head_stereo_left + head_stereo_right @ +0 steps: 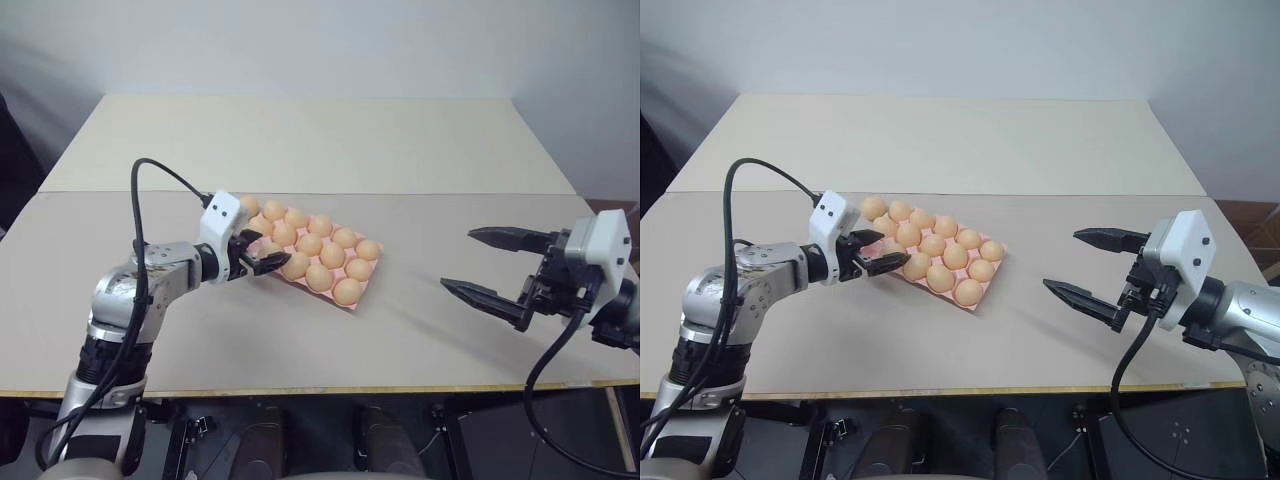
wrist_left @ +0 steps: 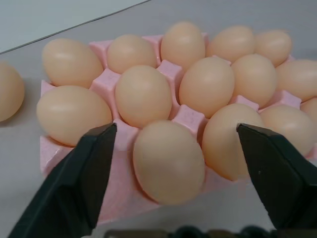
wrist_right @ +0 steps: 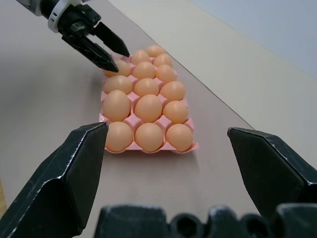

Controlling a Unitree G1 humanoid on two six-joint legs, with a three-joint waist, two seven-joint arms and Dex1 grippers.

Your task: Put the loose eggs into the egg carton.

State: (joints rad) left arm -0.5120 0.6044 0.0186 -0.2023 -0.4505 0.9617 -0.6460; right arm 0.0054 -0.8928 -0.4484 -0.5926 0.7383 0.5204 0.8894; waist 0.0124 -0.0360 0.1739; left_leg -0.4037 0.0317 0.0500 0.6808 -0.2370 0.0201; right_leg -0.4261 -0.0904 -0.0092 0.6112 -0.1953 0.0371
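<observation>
- Table (image 1: 430,150): beige top, seam running across it; nearer panel carries everything.
- Egg carton (image 1: 361,292): pink, lying skewed on the nearer panel, left of centre, close to the seam; all cups but one filled with eggs (image 1: 333,255).
- Loose egg (image 2: 7,91): on the table just beside the carton's far-left corner.
- Right gripper (image 1: 485,264): jaws wide apart, empty, over the table's right side, well apart from carton.
- Left gripper (image 1: 262,252): jaws spread, holding nothing, at the carton's left end.

Egg carton (image 1: 362,287) mid-table (image 1: 300,140), eggs (image 1: 320,277) in its cups, 1 loose egg (image 2: 9,91) just beside it
</observation>
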